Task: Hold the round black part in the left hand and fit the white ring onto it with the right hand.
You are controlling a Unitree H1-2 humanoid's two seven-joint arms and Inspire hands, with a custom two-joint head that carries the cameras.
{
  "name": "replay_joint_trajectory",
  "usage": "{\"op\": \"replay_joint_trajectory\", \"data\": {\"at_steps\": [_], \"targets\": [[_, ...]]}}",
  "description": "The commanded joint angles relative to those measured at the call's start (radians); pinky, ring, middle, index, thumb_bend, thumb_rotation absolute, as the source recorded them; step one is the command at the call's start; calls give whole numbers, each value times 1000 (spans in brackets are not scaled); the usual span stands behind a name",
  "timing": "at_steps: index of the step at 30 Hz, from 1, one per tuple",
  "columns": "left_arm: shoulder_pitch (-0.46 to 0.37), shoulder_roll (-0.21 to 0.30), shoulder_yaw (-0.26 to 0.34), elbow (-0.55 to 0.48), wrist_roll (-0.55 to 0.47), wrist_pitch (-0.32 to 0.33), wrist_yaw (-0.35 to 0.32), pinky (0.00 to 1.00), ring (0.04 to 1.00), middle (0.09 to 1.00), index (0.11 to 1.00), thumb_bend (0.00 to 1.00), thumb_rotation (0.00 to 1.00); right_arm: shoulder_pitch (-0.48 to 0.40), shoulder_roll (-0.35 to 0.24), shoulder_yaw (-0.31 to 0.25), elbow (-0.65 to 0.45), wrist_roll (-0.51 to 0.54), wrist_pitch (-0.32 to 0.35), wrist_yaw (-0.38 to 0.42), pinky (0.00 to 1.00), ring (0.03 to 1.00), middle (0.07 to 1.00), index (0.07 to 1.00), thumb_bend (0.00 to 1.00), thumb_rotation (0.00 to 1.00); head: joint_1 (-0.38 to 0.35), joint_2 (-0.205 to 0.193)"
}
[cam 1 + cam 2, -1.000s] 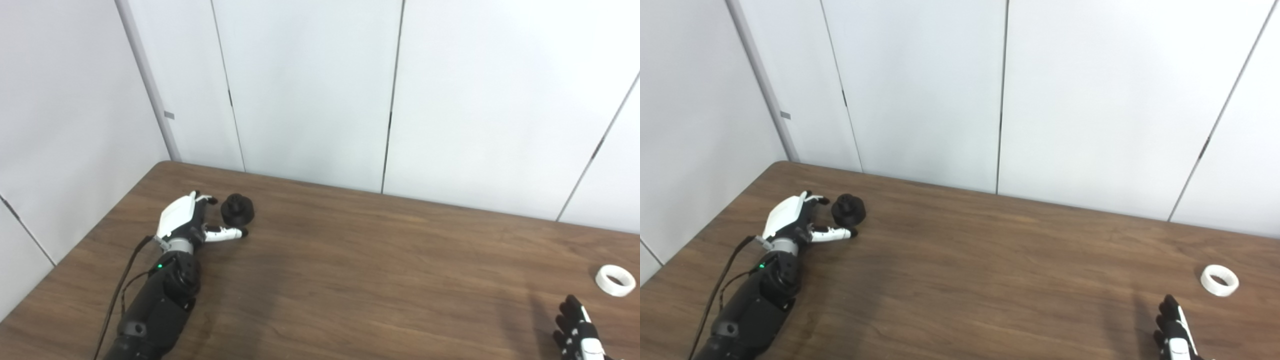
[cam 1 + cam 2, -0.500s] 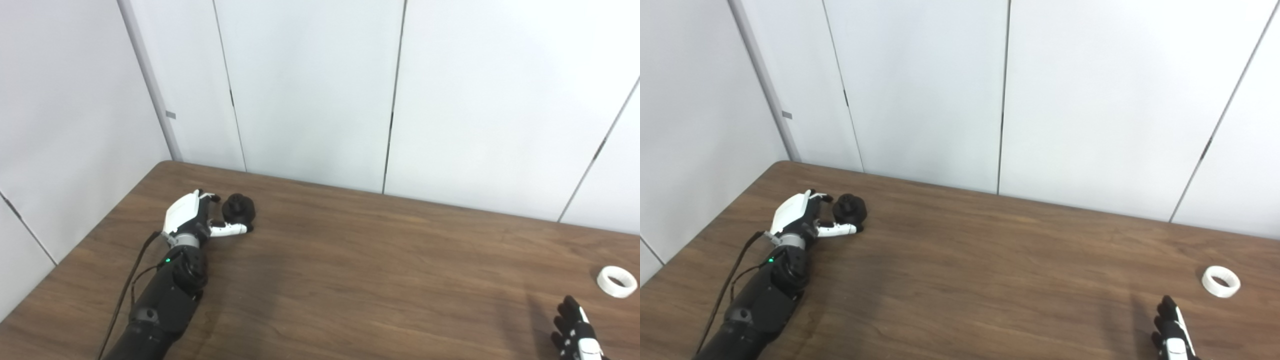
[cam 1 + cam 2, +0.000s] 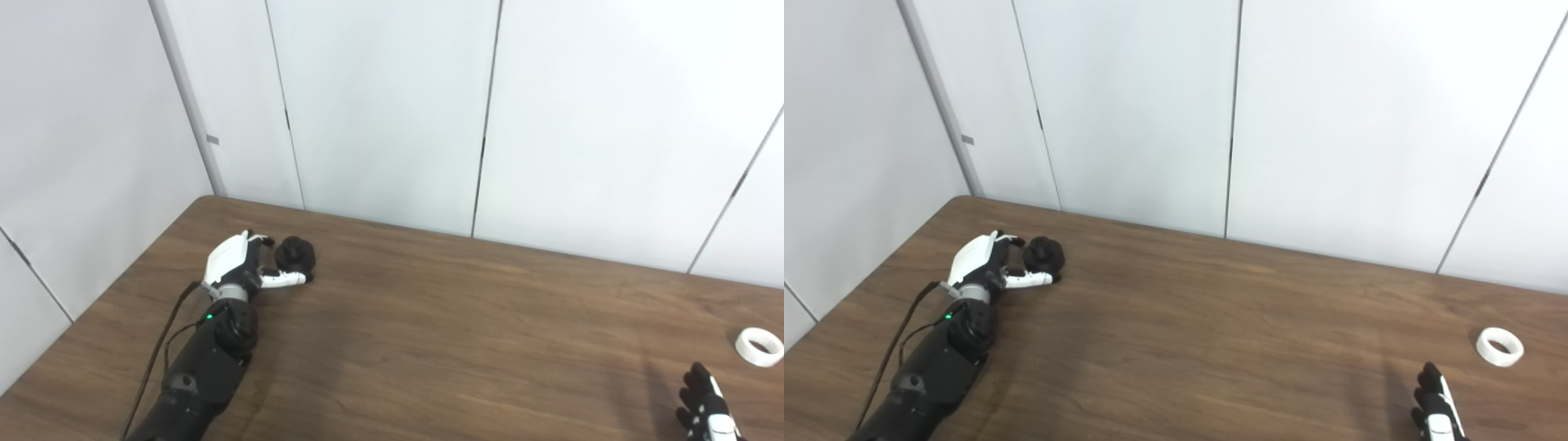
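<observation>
The left hand (image 3: 236,268) has crept in on the black part (image 3: 294,253) over the last second, thumb now touching, fingers still open, so the grab looks imminent. The white ring (image 3: 759,346) sits far right on the table (image 3: 429,331). The right hand (image 3: 704,410) waits low, fingers apart.

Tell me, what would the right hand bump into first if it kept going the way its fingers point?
Probably nothing soon. The right hand points up the bare table toward the wall. The white ring sits off to its right, though depth is hard to judge.
</observation>
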Motion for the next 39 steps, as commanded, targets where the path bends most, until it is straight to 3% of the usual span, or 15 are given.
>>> {"op": "replay_joint_trajectory", "data": {"at_steps": [1, 19, 39], "targets": [[-48, 13, 0, 0, -5, -31, 24, 1000, 1000, 985, 814, 1000, 369, 0, 0, 3, -45, -9, -12, -5, 1000, 1000, 1000, 1000, 275, 1000, 1, 3], [-56, 4, -10, 16, -32, -54, 25, 1000, 1000, 974, 819, 1000, 388, 3, 1, 10, -57, -25, 4, -3, 1000, 1000, 1000, 1000, 240, 1000, -6, 6], [-66, -4, -2, 56, -50, -92, 52, 1000, 1000, 964, 798, 1000, 341, 7, -2, 8, -59, -11, 5, 4, 1000, 1000, 1000, 1000, 237, 1000, -11, 12]]}}
